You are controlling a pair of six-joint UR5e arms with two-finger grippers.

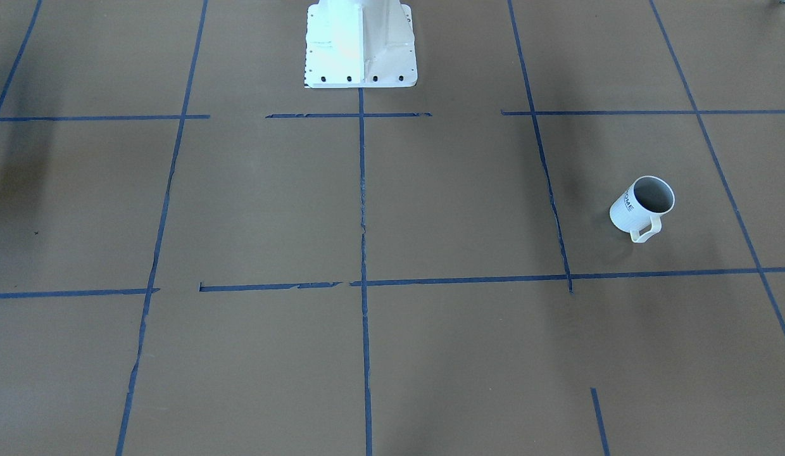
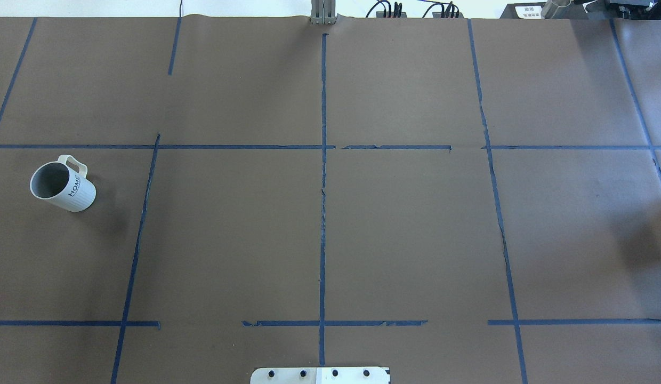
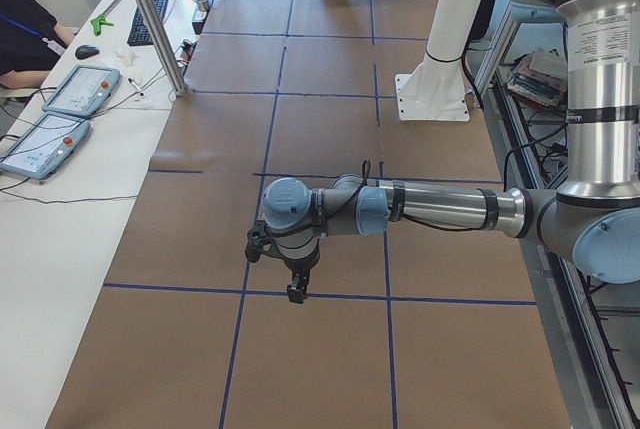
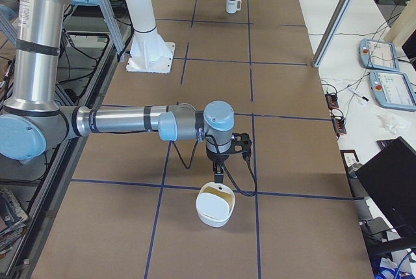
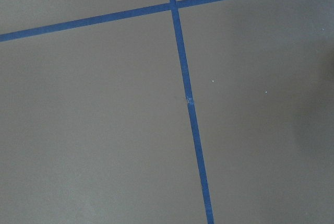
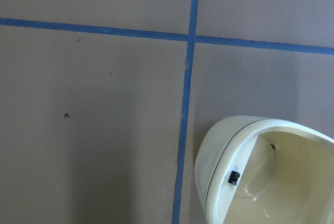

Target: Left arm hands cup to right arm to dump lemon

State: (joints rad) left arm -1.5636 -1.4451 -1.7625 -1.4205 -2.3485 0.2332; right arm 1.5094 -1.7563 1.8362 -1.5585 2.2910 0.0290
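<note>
One cup (image 2: 61, 184) is standing upright on the brown table (image 2: 416, 240). It is in my left half, inside the outermost taped square and well apart from the white pedestal base (image 2: 320, 375). It is showing a white ribbed wall, a grey interior and dark lettering "HOME" on its side. Its loop handle is pointing away from my base. I cannot tell whether anything is lying inside it.

My left arm (image 3: 430, 207) is reaching out level above the table, with the left claw (image 3: 296, 292) pointing down. The left wrist camera is looking at a crossing of blue tape (image 5: 188, 104). This claw is appearing only in a side view, so I cannot tell whether its fingers are spread or closed.

My right arm (image 4: 123, 121) is stretching out the same way at the opposite end. The right claw (image 4: 219, 178) is hanging just beside the rim of a cream-white bin (image 4: 214, 209), well apart from the cup. I cannot tell its opening either.

On the operators' side, control tablets (image 3: 82, 89) are lying on a white bench, and a person's dark sleeve (image 3: 20, 29) is showing at the edge.
</note>
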